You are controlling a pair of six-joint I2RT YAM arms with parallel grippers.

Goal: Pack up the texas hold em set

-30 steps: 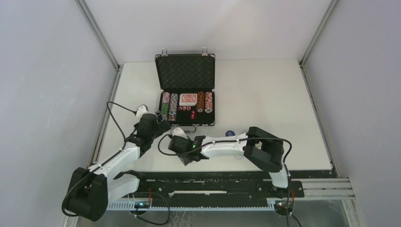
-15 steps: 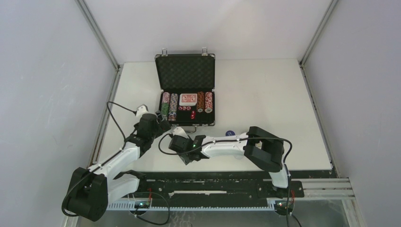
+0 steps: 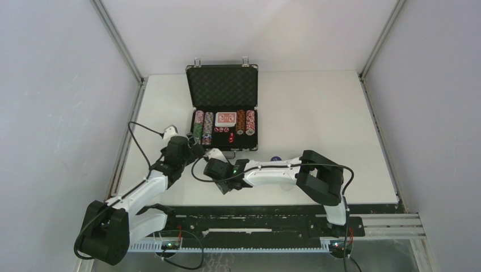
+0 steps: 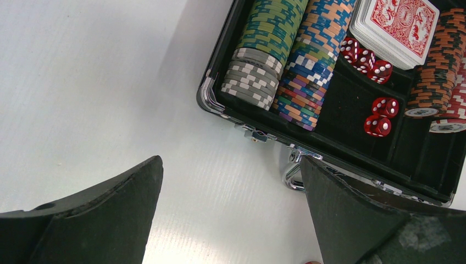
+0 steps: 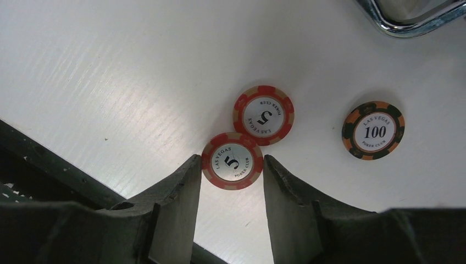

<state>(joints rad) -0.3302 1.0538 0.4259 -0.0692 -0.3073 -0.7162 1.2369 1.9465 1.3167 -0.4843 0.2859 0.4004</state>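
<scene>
Only the right wrist view shows three loose chips on the worktop (image 5: 110, 66): two red 5 chips (image 5: 264, 115) and one 100 chip (image 5: 373, 130). The right end effector (image 5: 231, 159) flanks one 5; whether it pinches, I cannot tell. The left wrist view shows the left end effector (image 4: 231, 203) spread empty before the open case (image 4: 220, 104), which holds five dice (image 4: 381, 70).

One case (image 3: 222, 85), five red dice (image 4: 377, 125), three loose chips (image 5: 231, 160), one card deck (image 4: 397, 27)
</scene>
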